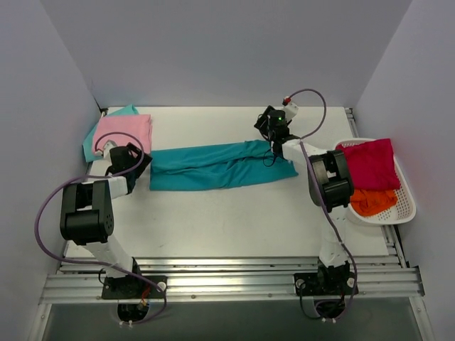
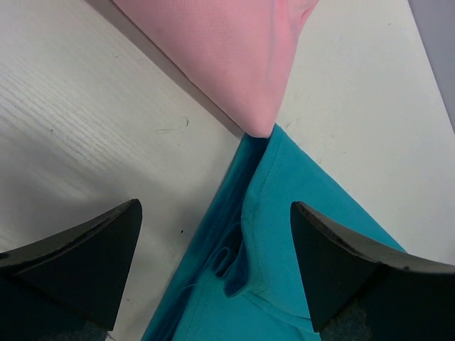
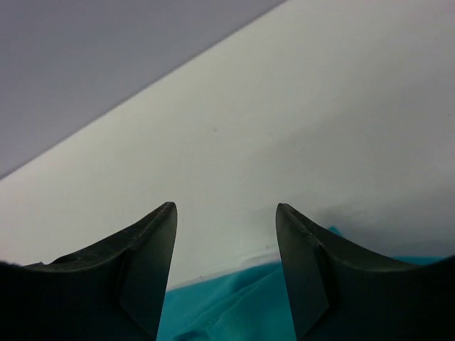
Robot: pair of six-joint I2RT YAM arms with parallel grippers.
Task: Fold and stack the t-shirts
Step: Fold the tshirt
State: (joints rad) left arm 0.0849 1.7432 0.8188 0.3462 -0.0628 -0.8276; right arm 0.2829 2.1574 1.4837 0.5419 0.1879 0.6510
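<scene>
The teal t-shirt [image 1: 220, 167] is lying folded into a long strip across the middle of the table [image 1: 227, 227], so I'll place everything else off that. The left gripper [image 2: 215, 207] sits over the shirt's left end with its jaws wide apart and nothing in them. The wrist view shows the hem bunched up a bit right there. The right gripper [image 3: 226, 207] is at the shirt's right end by the far edge, jaws apart too and not holding anything, with cloth just below the fingertips.

The pink t-shirt [image 1: 125, 132] is folded just past the teal one's left end, its corner meeting the teal cloth. It's stacked on a mint-teal t-shirt [image 1: 89, 145] that pokes out underneath. Off past the teal shirt's right end there's a white basket [image 1: 407, 202] holding a crimson t-shirt [image 1: 370, 163] and an orange t-shirt [image 1: 373, 201].
</scene>
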